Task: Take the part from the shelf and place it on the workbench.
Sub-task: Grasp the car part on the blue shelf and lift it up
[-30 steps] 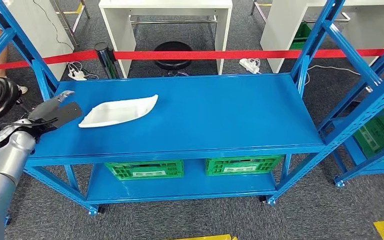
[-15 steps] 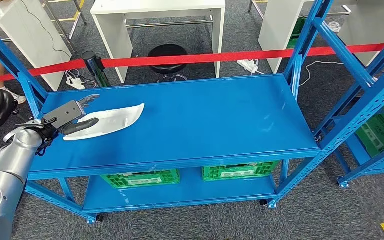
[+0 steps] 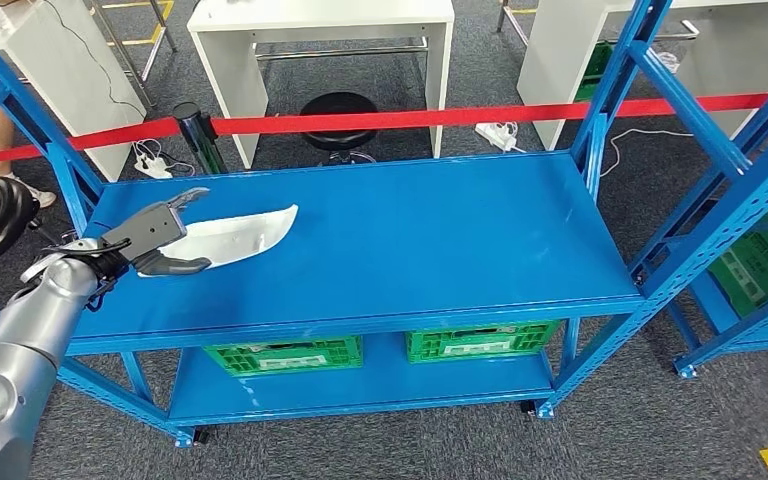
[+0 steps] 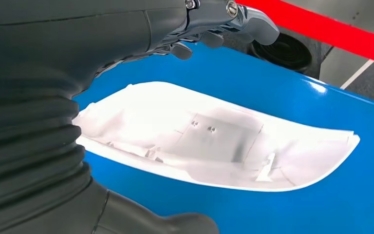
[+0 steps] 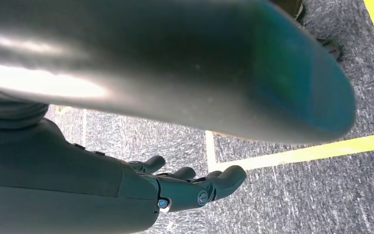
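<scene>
At left of frame, I have the left hand (image 3: pixel 155 240) straddling the white part's (image 3: pixel 235 235) near end on the blue shelf (image 3: pixel 410 240). Its fingers are spread wide, thumb below the edge, ready for a pinch. The right hand (image 5: pixel 185 187) hangs idle, fingers apart.

head: high, down on shelf (image 3: pixel 380 240) | left wrist: close, same shelf

I see grey carpet (image 3: pixel 620 420) underfoot, a red barrier tape (image 3: pixel 480 113) stretching across, a white table (image 3: pixel 322 40) behind it with a black stool (image 3: pixel 338 110) tucked beneath, green crates (image 3: pixel 285 354) down low.
</scene>
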You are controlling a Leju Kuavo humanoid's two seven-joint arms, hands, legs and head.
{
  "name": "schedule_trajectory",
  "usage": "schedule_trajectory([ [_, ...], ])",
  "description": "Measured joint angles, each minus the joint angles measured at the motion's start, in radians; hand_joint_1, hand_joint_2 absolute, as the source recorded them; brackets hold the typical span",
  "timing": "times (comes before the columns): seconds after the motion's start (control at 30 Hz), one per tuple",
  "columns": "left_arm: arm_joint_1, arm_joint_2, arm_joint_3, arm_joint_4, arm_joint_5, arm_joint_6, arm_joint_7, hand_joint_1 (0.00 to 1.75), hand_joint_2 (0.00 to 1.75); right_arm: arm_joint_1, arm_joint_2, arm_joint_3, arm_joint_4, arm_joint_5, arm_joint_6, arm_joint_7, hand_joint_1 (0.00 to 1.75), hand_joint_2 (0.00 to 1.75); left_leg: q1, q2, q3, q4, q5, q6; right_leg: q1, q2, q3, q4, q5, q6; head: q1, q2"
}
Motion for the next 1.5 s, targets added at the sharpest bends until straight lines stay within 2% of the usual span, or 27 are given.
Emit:
schedule_trajectory([
  [0.57,0.061,-0.011,-0.182,0.004,-0.069,0.125,0.064,0.0,1.75,0.0,0.0,-0.01,0.0,0.014,-0.006,0.002,0.0,0.0,-0.001,0.0,0.0,0.003,-0.002,0.003,-0.001,0.0,0.001,-0.001,0.001,0.002,0.0,0.0],
  [0.67,0.072,-0.022,-0.216,0.006,-0.105,0.171,0.104,0.0,1.75,0.0,0.0,-0.018,0.0,0.015,-0.01,0.003,0.0,0.0,-0.001,0.0,-0.001,0.003,-0.002,0.003,-0.001,0.0,0.001,-0.001,0.0,0.002,0.0,0.0],
  [0.77,0.084,-0.041,-0.258,0.007,-0.166,0.285,0.2,0.0,1.75,-0.001,0.0,-0.024,0.0,0.015,-0.013,0.006,0.0,0.0,-0.001,0.0,-0.001,0.003,-0.002,0.003,-0.001,0.0,0.001,-0.001,0.0,0.002,0.0,0.0],
  [0.83,0.095,-0.055,-0.285,0.008,-0.201,0.367,0.269,0.12,1.75,-0.002,0.0,-0.026,0.0,0.016,-0.013,0.009,0.0,0.0,-0.001,0.0,-0.001,0.003,-0.002,0.004,-0.001,0.0,0.001,-0.001,0.0,0.002,0.0,0.0],
  [0.9,0.107,-0.068,-0.307,0.008,-0.237,0.457,0.324,0.99,1.75,-0.002,0.001,-0.027,0.0,0.018,-0.013,0.009,0.0,0.0,-0.001,0.0,-0.001,0.003,-0.003,0.004,-0.001,0.0,0.001,-0.001,0.0,0.002,0.0,0.0],
  [0.97,0.12,-0.081,-0.328,0.008,-0.278,0.564,0.38,1.75,1.75,-0.002,0.001,-0.028,0.0,0.021,-0.013,0.008,0.0,0.0,-0.001,0.0,-0.001,0.003,-0.003,0.004,-0.001,0.0,0.001,-0.001,0.0,0.002,0.0,0.0],
  [1.07,0.14,-0.096,-0.36,0.011,-0.327,0.686,0.433,1.75,1.75,-0.002,0.002,-0.029,0.0,0.027,-0.011,0.002,0.0,0.0,-0.001,0.0,-0.001,0.003,-0.003,0.005,-0.002,0.0,0.001,-0.001,0.0,0.003,0.0,0.0],
  [1.23,0.16,-0.108,-0.399,0.021,-0.376,0.801,0.46,1.75,1.75,-0.002,0.002,-0.03,0.0,0.034,-0.011,-0.003,0.0,0.0,-0.001,0.0,-0.001,0.003,-0.003,0.005,-0.002,0.0,0.001,-0.001,0.0,0.003,0.0,0.0],
  [1.5,0.159,-0.11,-0.419,0.031,-0.377,0.8,0.462,1.75,1.75,-0.001,0.002,-0.031,0.0,0.035,-0.01,-0.004,0.0,0.0,-0.001,0.0,-0.001,0.003,-0.004,0.006,-0.002,0.0,0.001,-0.001,-0.001,0.004,0.0,0.0],
])
